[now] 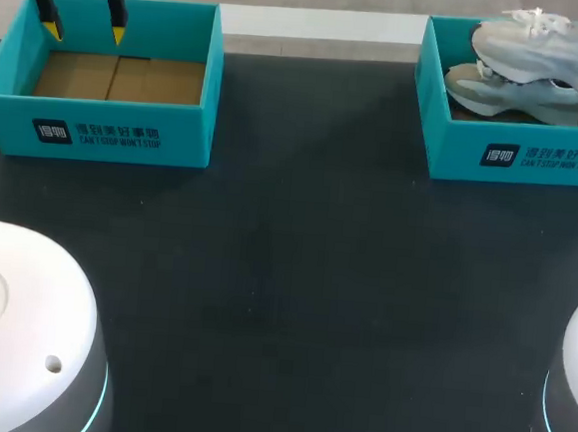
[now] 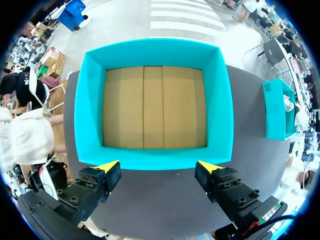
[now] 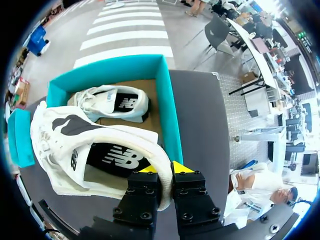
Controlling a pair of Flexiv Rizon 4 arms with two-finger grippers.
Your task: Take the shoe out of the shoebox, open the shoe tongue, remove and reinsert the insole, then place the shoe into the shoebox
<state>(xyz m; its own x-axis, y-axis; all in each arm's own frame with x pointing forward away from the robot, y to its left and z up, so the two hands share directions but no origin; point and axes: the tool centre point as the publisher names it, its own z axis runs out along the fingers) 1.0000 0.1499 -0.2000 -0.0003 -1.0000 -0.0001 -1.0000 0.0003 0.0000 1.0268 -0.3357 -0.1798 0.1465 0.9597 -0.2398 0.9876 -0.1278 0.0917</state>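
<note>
Bench (image 1: pixel 294 276): dark.
Left gripper (image 1: pixel 84 32): we held it wide open, empty, over the left shoebox (image 1: pixel 105 134).
Right gripper (image 3: pixel 166 169): we had it clamped on the heel of the shoe (image 3: pixel 60 145).

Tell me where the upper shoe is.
Head view: far right, the upper shoe hangs over the right shoebox and the second shoe inside it; the right gripper pinches its heel rim.

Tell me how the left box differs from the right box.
The left box is empty, its cardboard floor bare; the right box holds a shoe. The left gripper hangs open at the left box's rim; the right gripper is shut on a second shoe raised over the right box. Both boxes are teal and lidless.
</note>
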